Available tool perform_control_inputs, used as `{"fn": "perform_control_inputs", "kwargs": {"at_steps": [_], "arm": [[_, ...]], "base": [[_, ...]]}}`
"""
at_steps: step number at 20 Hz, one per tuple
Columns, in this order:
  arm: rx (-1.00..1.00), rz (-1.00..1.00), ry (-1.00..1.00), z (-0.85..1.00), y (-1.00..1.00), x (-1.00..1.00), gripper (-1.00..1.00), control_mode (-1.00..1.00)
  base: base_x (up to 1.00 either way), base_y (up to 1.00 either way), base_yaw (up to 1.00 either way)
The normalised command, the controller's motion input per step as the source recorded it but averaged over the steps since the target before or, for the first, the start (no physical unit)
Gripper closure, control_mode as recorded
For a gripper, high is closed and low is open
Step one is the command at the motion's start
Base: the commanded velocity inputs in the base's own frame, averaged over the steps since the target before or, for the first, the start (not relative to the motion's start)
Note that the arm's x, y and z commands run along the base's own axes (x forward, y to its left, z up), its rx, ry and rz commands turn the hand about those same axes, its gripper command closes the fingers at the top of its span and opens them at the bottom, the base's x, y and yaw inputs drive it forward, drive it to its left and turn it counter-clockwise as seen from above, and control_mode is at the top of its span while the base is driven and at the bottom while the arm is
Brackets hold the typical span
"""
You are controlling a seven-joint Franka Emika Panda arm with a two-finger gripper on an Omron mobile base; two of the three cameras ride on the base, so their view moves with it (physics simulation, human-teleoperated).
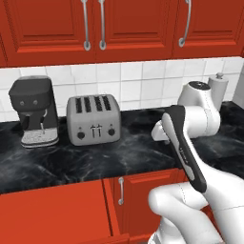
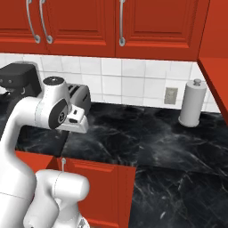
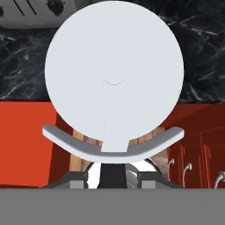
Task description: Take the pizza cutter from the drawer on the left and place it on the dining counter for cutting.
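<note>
The cutter's (image 3: 114,74) pale wheel looms closest to the hand camera, its curved grey guard below it and the black handle running down between the dark fingertips (image 3: 134,176). The hand (image 3: 115,178) appears clamped on that handle, holding the cutter in the air above the black marble tabletop (image 3: 197,52) and the red drawer (image 3: 26,145), whose open red inside lies beneath. From the left base camera the arm bends over the worktop beside the toaster (image 1: 93,119) and coffee machine (image 1: 34,112); a paper-towel roll (image 2: 193,103) stands well apart to the right. The cutter looks light and rigid, its wheel smooth and likely free to spin, so the handle seems the sound place to hold; a grip on the blade would probably slip
</note>
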Motion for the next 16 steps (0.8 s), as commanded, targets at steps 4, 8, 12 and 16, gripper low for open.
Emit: {"fn": "perform_control_inputs", "kwargs": {"at_steps": [4, 8, 12, 16], "arm": [[0.0, 0.0, 0.0, 0.0, 0.0, 0.0, 1.0, 1.0], [0.0, 0.0, 0.0, 0.0, 0.0, 0.0, 1.0, 1.0], [0.0, 0.0, 0.0, 0.0, 0.0, 0.0, 1.0, 1.0], [0.0, 0.0, 0.0, 0.0, 0.0, 0.0, 1.0, 1.0]], "base": [[-0.88, 0.0, -0.1], [-1.0, 0.0, -0.17], [-0.97, 0.5, 0.04], [-0.53, 0.98, 0.67]]}}
